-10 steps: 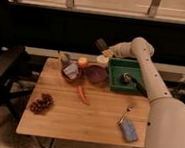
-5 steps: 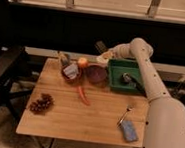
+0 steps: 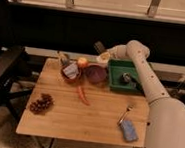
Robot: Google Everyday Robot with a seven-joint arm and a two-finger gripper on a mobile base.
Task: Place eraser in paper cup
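Note:
My gripper (image 3: 102,50) is at the back of the table, reaching in from the right, just above the paper cup. It is shut on the eraser (image 3: 98,45), a flat dark block that sticks out up and to the left of the fingers. The paper cup (image 3: 104,58) is small and cream-white. It stands upright between the dark purple bowl (image 3: 96,74) and the green tray (image 3: 118,66). The eraser is held over the cup's far-left rim and is not inside it.
An orange fruit (image 3: 82,62) and a second bowl (image 3: 70,72) sit left of the purple bowl. The tray holds a dark object (image 3: 126,78). A red chili (image 3: 82,95), grapes (image 3: 41,103) and a blue pad with a handle (image 3: 128,129) lie nearer the front. A dark chair (image 3: 3,73) stands to the left.
The gripper with the eraser has shifted only slightly near the cup. Nothing else has moved.

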